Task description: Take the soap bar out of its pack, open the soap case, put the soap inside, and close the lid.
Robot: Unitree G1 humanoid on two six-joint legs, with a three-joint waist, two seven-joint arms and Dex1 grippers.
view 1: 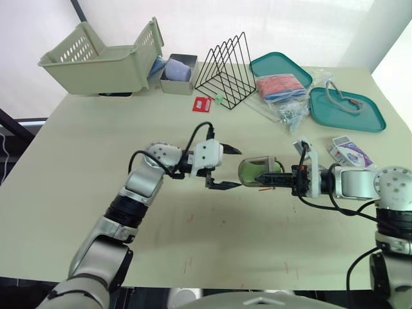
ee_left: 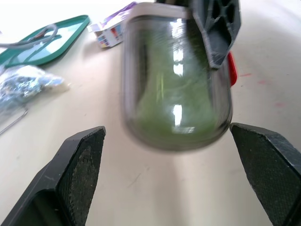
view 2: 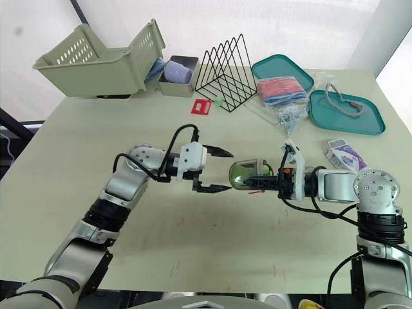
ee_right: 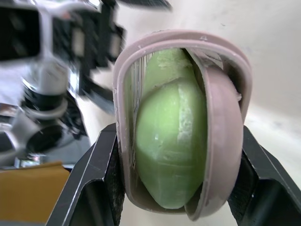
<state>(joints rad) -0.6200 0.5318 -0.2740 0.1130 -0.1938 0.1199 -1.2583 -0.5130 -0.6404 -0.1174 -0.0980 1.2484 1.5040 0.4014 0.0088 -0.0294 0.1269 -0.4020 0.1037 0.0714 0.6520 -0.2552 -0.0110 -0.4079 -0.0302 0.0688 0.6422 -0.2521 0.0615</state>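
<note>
My right gripper (view 2: 254, 180) is clamped across the soap case (view 1: 257, 172), with the green soap (ee_right: 171, 146) already inside and the lid (ee_right: 221, 136) ajar. The case's long axis points straight at my left gripper (view 1: 235, 168), which hangs spread wide just off the case's rounded end, not touching it. I judge the left one is best placed to press that lid home.

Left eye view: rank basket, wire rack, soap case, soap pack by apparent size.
1. basket, clearly largest
2. wire rack
3. soap case and soap pack: they look about alike, and the case is partly covered, so they are not ranked.
</note>
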